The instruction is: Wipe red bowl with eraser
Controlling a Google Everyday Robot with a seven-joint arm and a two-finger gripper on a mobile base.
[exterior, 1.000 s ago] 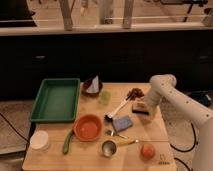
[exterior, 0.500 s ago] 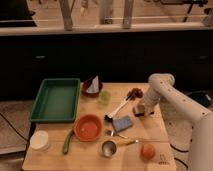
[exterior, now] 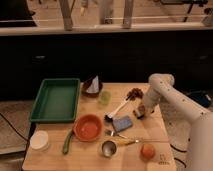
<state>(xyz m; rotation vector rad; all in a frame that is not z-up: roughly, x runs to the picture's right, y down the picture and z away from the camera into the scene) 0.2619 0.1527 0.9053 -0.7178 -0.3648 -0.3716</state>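
Lowered now, the gripper [exterior: 142,106] sits at the eraser [exterior: 138,113]; its hold I cannot tell. Red bowl [exterior: 88,128] lies well off, toward the green tray [exterior: 56,81].

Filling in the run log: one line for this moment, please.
pincer: at eraser, right side of table | red bowl: front-centre, apart from both | wipe: not begun

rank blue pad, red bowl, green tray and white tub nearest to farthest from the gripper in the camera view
The gripper is low over the right side of the table.
1. blue pad, just to its left, slightly nearer the front edge
2. red bowl, front middle-left
3. green tray, far left
4. white tub, front left corner
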